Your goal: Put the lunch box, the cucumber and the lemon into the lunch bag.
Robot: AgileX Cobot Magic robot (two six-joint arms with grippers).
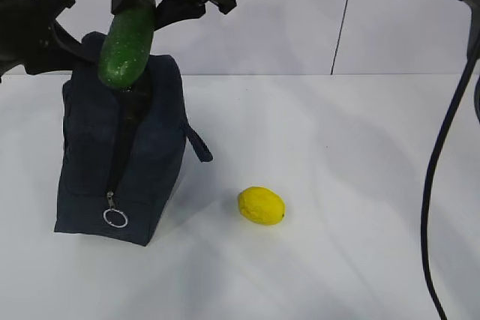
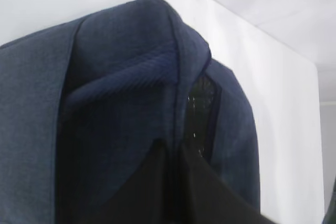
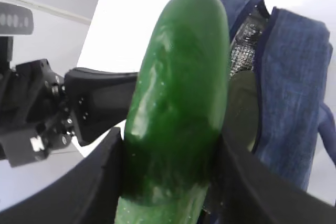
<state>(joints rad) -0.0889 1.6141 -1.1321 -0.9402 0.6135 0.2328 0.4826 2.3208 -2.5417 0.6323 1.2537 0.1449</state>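
While lemon (image 1: 261, 205) rests on white table (image 1: 337, 185) (pale wall (image 1: 300, 13) behind).

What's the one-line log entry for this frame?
right gripper: shut on cucumber, tip at lunch bag opening | left gripper: pinching bag edge | lemon: on table

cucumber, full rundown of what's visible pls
The cucumber is dark green, glossy and finely speckled, with a rounded tip. The right gripper clamps it from both sides, its fingers pressed on the skin. It hangs tilted, tip down, at the open zipper slot on top of the lunch bag. Whether the tip touches the fabric is unclear. Its upper end is hidden behind the gripper.
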